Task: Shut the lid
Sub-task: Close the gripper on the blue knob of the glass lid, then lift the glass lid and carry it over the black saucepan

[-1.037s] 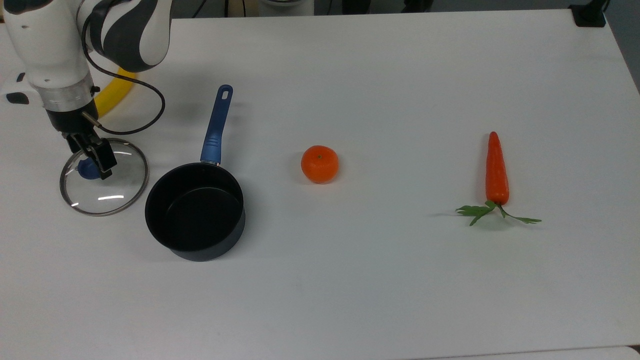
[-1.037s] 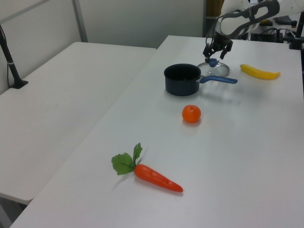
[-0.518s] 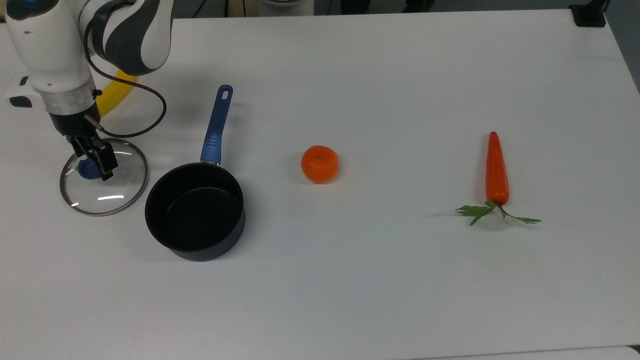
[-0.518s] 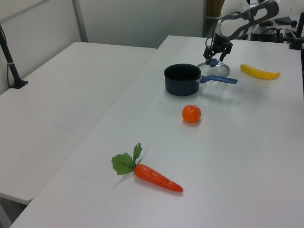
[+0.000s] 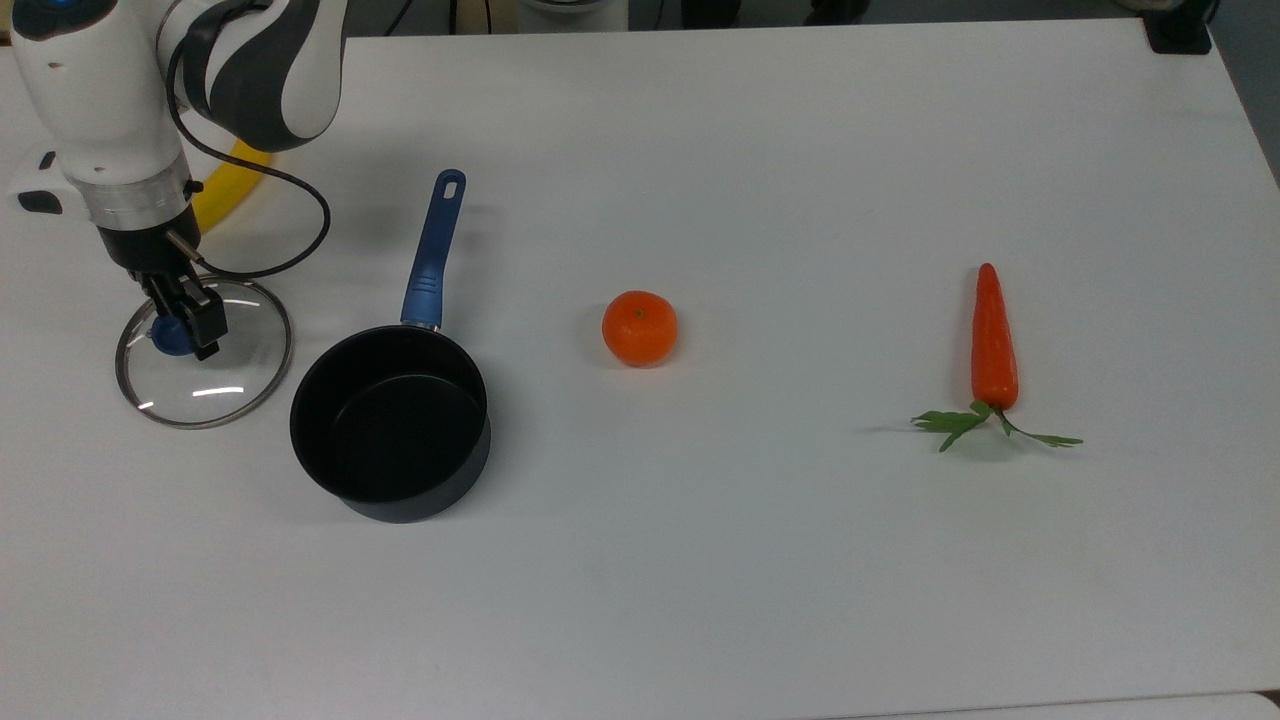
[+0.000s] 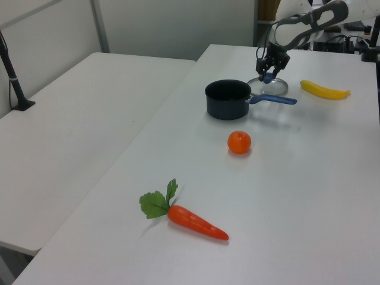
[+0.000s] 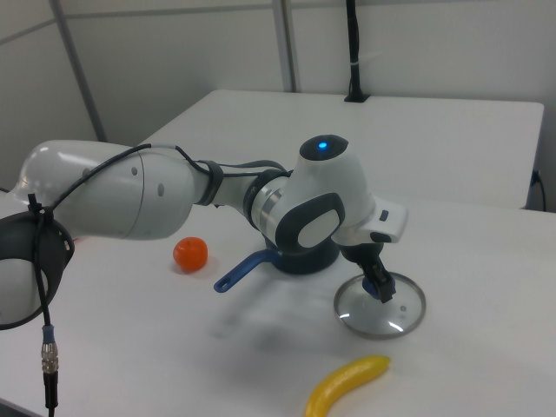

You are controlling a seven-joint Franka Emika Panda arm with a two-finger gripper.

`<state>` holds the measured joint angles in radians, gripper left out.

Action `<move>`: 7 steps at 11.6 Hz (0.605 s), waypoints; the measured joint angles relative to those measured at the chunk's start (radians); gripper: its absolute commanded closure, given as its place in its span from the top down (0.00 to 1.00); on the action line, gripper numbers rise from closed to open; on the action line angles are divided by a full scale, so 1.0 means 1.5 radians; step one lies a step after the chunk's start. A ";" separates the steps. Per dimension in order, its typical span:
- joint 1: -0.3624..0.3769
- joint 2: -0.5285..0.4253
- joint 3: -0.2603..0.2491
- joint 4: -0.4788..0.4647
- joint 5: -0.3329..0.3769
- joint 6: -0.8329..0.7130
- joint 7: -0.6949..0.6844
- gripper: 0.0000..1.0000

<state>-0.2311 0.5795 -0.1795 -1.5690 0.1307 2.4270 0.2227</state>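
In the top view, the tool [image 5: 183, 322] is clamping the blue knob of the lid [image 5: 203, 352], which is sitting just off the pan [image 5: 390, 423], to the top view's left of it. An orange [image 5: 639, 328] and a carrot [image 5: 993, 340] are lying well away on the bench [image 5: 800, 560].

In the left view, the tool [image 6: 271, 69] is gripping the lid [image 6: 268, 86] behind the pan [image 6: 228, 98]; a banana [image 6: 324, 90] is lying near.

In the right view, the tool [image 7: 377, 284] is pinching the lid's [image 7: 380, 306] knob, with the banana [image 7: 346, 393] lying below.
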 measured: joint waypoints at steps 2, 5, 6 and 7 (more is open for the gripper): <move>0.000 0.000 0.000 0.001 0.000 0.000 0.002 0.52; -0.003 -0.007 -0.003 0.016 0.000 0.000 0.008 0.52; -0.003 -0.018 -0.004 0.020 0.000 -0.012 0.011 0.52; -0.003 -0.034 -0.005 0.024 0.000 -0.039 0.011 0.52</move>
<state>-0.2363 0.5289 -0.1864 -1.5328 0.1307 2.3690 0.2398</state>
